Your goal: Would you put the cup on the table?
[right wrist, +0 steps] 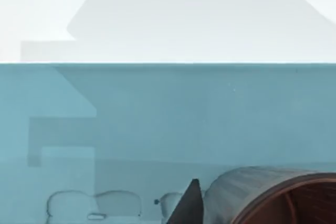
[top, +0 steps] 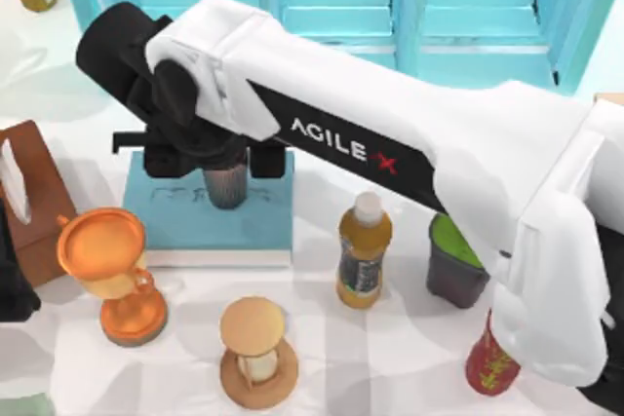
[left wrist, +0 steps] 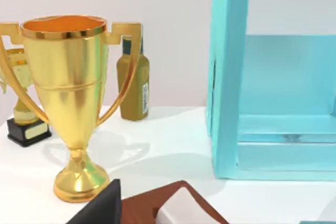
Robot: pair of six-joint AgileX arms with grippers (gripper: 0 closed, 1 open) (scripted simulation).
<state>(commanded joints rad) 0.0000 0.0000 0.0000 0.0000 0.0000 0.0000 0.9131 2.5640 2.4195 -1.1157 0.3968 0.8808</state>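
The right arm reached across the table (top: 409, 358) from approx 4 o'clock toward 10 o'clock, w/ the right gripper (top: 226, 165) directly over the cup (top: 227, 187). The cup stood upright on the teal slab (top: 195, 216), left of centre. Couldn't tell if the fingers were clenched on it or released; the wrist blocked that from the top, and the right wrist cam just had one dark fingertip (right wrist: 188, 208) beside the ribbed cup wall (right wrist: 247, 190). At the slab's 6 o'clock: orange goblet (top: 105, 265), tan hourglass piece (top: 255, 350), juice bottle (top: 364, 258). Left arm sat parked at the table's left edge.
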